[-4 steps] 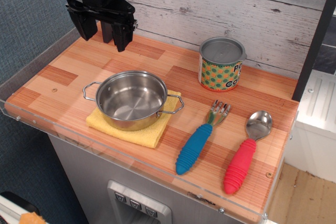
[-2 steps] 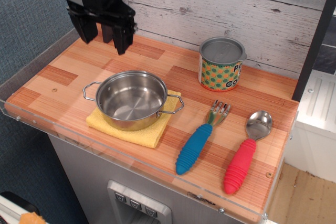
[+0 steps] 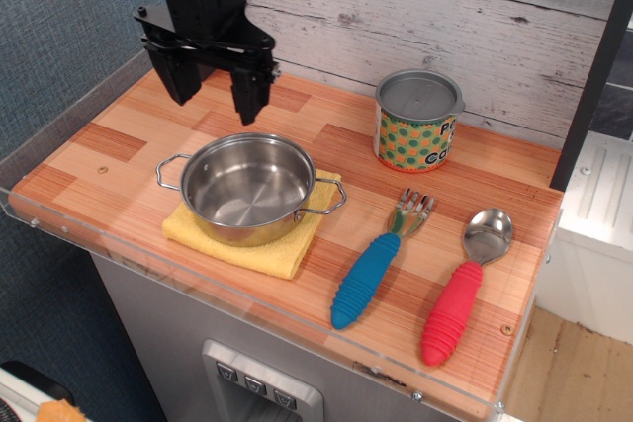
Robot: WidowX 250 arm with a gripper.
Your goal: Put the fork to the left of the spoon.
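The fork (image 3: pixel 377 260) has a ribbed blue handle and lies flat on the wooden counter, tines pointing away. Just to its right lies the spoon (image 3: pixel 463 289), red-handled with a shiny bowl, roughly parallel to it. My black gripper (image 3: pixel 216 98) hangs at the back left of the counter, above and behind the steel pot, far from both utensils. Its two fingers are spread apart with nothing between them.
A steel pot (image 3: pixel 247 187) with two handles sits on a yellow cloth (image 3: pixel 272 249) at centre left. A patterned tin can (image 3: pixel 417 122) stands at the back near the plank wall. A clear acrylic rim (image 3: pixel 59 222) edges the counter.
The gripper has shifted right and slightly down toward the pot, staying open. The fork, spoon, pot and can have not moved.
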